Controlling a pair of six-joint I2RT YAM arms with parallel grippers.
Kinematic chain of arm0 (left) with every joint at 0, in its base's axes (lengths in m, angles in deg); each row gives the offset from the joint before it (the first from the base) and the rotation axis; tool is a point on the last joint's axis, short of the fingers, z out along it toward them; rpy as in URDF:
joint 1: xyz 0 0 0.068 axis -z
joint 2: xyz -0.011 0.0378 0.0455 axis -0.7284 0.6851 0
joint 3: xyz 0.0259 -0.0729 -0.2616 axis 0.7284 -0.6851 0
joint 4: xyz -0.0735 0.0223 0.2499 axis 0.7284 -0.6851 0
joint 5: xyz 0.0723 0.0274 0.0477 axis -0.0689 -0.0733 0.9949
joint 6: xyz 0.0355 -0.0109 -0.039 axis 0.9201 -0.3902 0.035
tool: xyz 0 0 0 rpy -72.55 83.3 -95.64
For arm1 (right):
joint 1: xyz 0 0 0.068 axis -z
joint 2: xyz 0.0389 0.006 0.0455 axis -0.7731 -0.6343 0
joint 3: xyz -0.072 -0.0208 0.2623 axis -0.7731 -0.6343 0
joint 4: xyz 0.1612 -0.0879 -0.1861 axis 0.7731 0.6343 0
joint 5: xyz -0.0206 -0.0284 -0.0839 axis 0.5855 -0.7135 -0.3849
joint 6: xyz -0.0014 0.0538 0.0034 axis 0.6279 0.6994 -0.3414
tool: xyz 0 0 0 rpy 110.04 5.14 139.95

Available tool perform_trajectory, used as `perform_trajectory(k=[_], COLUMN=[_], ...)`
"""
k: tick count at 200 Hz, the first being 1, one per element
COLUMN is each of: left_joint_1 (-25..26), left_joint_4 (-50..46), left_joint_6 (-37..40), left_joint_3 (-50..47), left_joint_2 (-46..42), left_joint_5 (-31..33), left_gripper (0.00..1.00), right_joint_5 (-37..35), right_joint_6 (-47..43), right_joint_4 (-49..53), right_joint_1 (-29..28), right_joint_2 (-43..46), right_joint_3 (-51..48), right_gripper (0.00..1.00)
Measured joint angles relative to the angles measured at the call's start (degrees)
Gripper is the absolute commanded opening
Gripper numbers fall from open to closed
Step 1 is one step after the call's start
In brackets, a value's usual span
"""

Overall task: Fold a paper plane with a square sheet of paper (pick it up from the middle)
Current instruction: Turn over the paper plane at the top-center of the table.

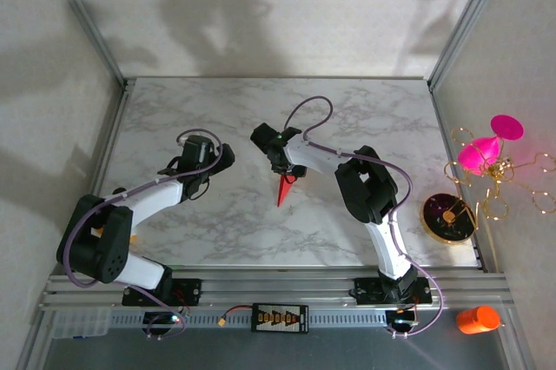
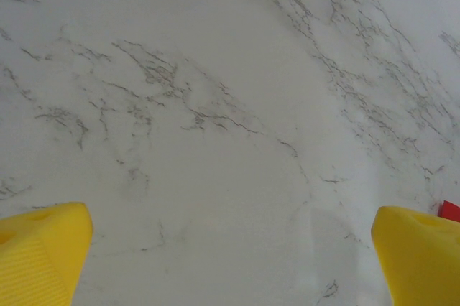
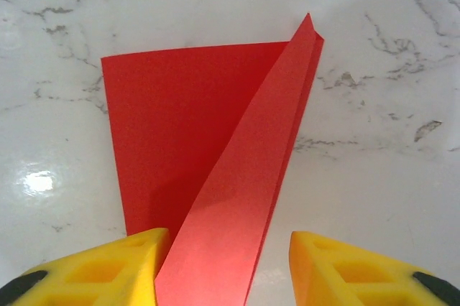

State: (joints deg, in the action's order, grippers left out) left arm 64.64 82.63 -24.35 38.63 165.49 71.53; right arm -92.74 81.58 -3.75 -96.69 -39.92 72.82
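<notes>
— Where's the sheet of paper (image 1: 284,189)?
— Mid-worktop (image 1: 373,109), between the arms. The right tool (image 1: 289,174) sits at its far end, fingers either side. The left tool (image 2: 230,252) is well left.
— And rightward?
— A round disc (image 1: 449,216) at the worktop's right edge, a wire ornament (image 1: 488,157) beyond it, and a bottle (image 1: 478,320) nearest, off the worktop.

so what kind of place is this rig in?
Probably a robot lab test cell: left arm and right arm bolted to an aluminium rail, marble-print table, white panel walls on metal framing.

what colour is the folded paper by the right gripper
Plain bright red, no print. The folded paper shows best in the right wrist view.
</notes>
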Motion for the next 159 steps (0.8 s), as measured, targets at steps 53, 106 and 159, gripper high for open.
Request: perform_trajectory(k=[53,106,159], left_joint_1=[-0.3,-1.2,-8.1], left_joint_4=[0.1,0.1,-0.5], left_joint_6=[0.0,-0.2,-3.5], left_joint_3=[0.0,0.0,-0.1], left_joint_2=[0.3,0.3,-3.0], left_joint_5=[-1.3,-1.7,-3.2], left_gripper=[0.99,0.99,0.99], right_joint_5=[0.0,-0.4,1.1], right_joint_6=[0.0,0.1,-6.8], right_joint_4=[0.3,1.2,-5.9], right_joint_1=[0.0,0.0,0.7], right_joint_2=[-0.3,-0.3,3.1], right_joint_3=[0.1,0.7,0.1], right_gripper=[0.33,0.01,0.00])
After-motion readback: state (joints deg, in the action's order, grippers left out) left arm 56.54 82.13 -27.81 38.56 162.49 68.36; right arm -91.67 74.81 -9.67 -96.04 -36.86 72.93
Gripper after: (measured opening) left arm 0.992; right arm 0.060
